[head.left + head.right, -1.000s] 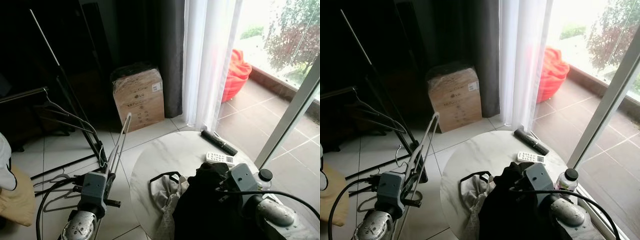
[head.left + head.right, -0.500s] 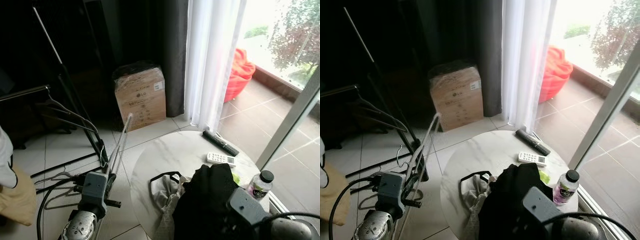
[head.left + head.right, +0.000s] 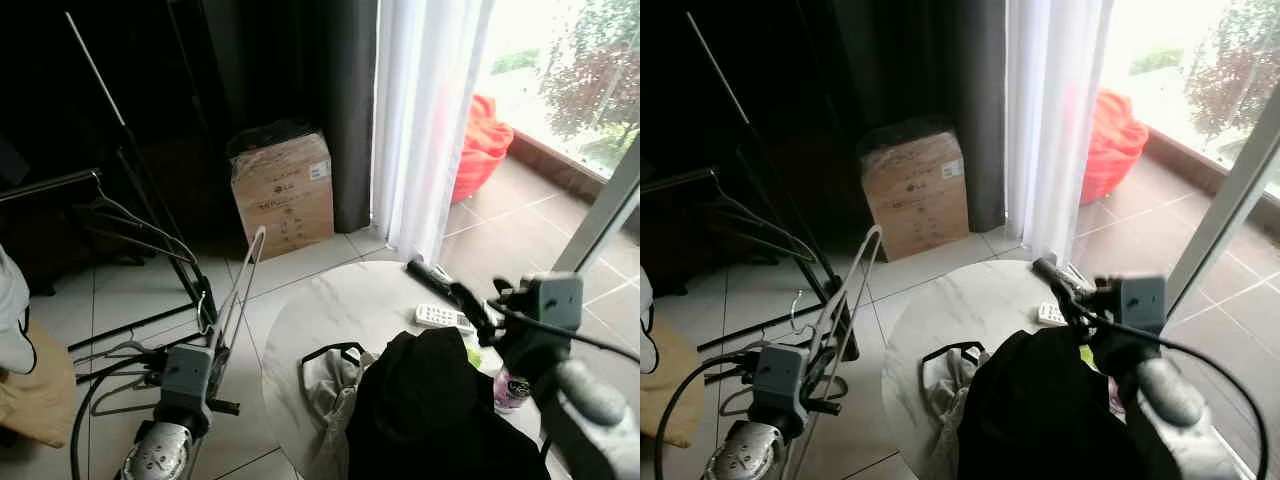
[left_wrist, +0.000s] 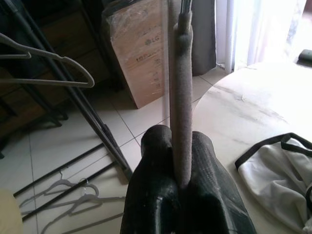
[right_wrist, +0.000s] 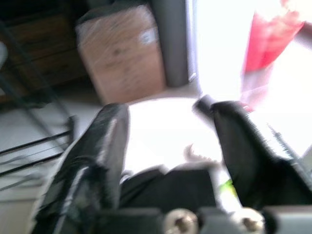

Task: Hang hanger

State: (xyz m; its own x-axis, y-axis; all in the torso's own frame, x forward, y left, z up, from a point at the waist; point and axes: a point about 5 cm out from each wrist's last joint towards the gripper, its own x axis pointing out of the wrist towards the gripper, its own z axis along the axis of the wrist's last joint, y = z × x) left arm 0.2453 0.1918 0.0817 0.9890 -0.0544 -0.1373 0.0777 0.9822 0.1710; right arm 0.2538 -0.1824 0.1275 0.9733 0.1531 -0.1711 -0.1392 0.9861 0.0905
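Raised since a second ago, my right gripper (image 3: 470, 300) hovers spread over the table (image 3: 340, 300); left gripper (image 4: 183, 183) clamps the hanger (image 3: 240, 285) at 10 o'clock.

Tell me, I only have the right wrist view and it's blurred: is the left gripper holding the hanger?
Observer: Yes, the left gripper is shut on the hanger, gripping its foam-covered bar.
Operator: Where is the rail?
Observer: The rail is to the robot's left, with a grey hanger hooked on it.
Operator: And where is my right gripper over the table?
Observer: The right gripper hovers above the round table, just by the white remote.
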